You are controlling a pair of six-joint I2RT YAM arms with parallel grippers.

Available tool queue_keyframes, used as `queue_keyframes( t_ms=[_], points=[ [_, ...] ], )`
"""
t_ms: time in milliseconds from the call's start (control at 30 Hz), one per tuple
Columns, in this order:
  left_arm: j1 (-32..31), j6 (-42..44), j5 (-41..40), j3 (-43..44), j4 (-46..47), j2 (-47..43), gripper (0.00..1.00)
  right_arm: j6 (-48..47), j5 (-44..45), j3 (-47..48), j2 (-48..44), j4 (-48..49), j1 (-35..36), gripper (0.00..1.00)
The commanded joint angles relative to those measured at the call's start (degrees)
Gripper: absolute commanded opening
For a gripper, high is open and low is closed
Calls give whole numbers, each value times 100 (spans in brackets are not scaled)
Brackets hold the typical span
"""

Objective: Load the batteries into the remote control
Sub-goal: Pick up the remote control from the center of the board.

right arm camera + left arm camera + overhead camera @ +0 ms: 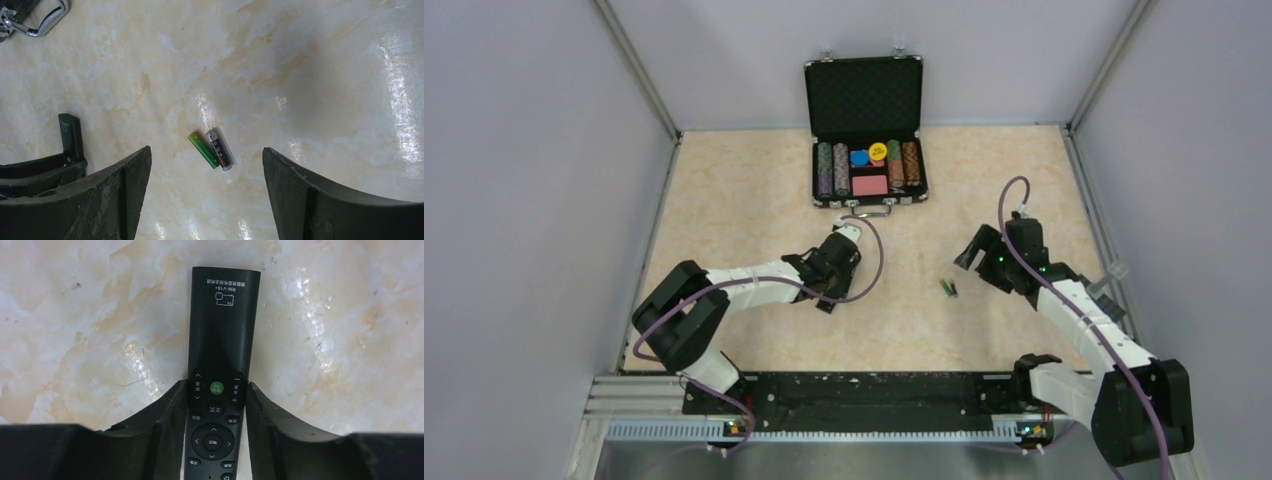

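Note:
The remote control (222,335) is a slim black bar lying button side up on the marbled table. My left gripper (216,390) is shut on its sides at the green button. In the top view the left gripper (832,283) is at mid-table with the remote's end (827,303) sticking out. The two batteries (211,149) lie side by side on the table, one green, one dark with a silver end. They sit ahead of and between the fingers of my right gripper (206,200), which is open and empty. In the top view the batteries (948,288) lie just left of the right gripper (972,260).
An open black case of coloured chips (866,160) stands at the back centre, its metal handle (35,22) facing the arms. White walls enclose the table on the left, back and right. The remote's end (70,135) and the left gripper's fingers (40,170) show at the right wrist view's left edge.

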Motion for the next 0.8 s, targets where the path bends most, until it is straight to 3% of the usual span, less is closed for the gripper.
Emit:
queue_keyframes(
  t_ms=[0,167,300,767],
  points=[
    [-65,-108,-100,164,-455,440,38,29,105,280,29,-83,119,80],
    [-82,-305,115,322,-622,272,18,54,67,403,177,-168,353,80],
    [-64,-406,793,445,-663,-293,8,116,-134,517,216,17,691,80],
    [355,-942,2863,840,-398,-2000,4,631,-1464,956,-223,1548,1619,88]
  ],
)
